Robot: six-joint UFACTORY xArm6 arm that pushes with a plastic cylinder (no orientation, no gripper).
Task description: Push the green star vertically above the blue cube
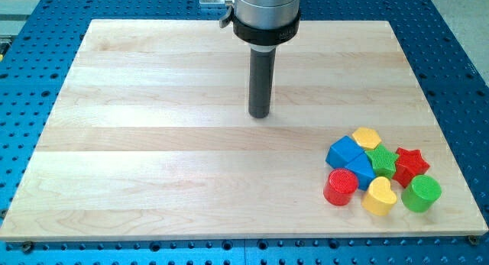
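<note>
One green star [380,159] lies well right and below my tip [260,115], beside blue cube [345,152].

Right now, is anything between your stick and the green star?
Yes. My tip sits far toward the view's upper left of the green star. The blue cube and yellow block touch the star on that side, so they lie between.

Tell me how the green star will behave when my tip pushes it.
The green star looks rigid and flat-bottomed, so it should slide, not roll. Its points may make it spin under an off-centre push. It touches the blue cube and red star, so they will likely shift too. My tip is far off.
</note>
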